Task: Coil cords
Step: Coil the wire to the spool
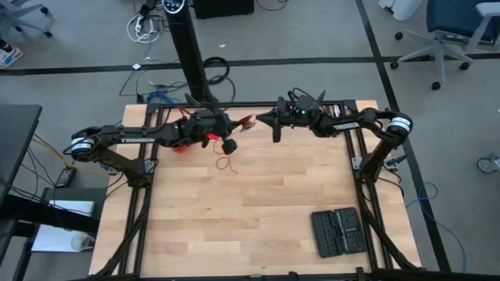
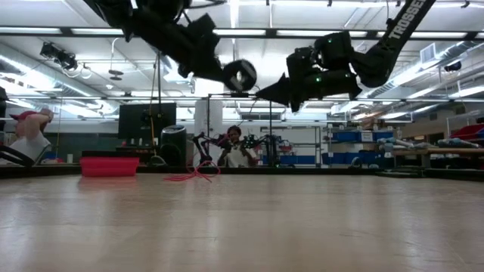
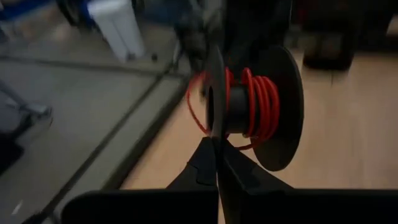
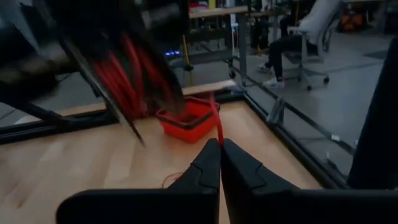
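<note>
Both my grippers pinch, raised above the table's far edge.

My left gripper [image 3: 216, 163] clamps the flange of a black spool [image 3: 267, 106] wound with the red wire [image 3: 264, 102]. My right gripper [image 4: 221, 163], fingers pressed together, nips the wire's strand. A loose wire end lies on the table [image 1: 258, 211] below, near a red box [image 4: 186, 121].

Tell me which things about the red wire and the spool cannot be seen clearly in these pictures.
- Free end of the red wire: too thin in the high view; lying loose on the table.
- Far flange of the spool: left wrist view, blurred and partly hidden by the wound wire.
- Wire above the right end effector: right wrist view; motion blur hides where it joins the spool.
</note>
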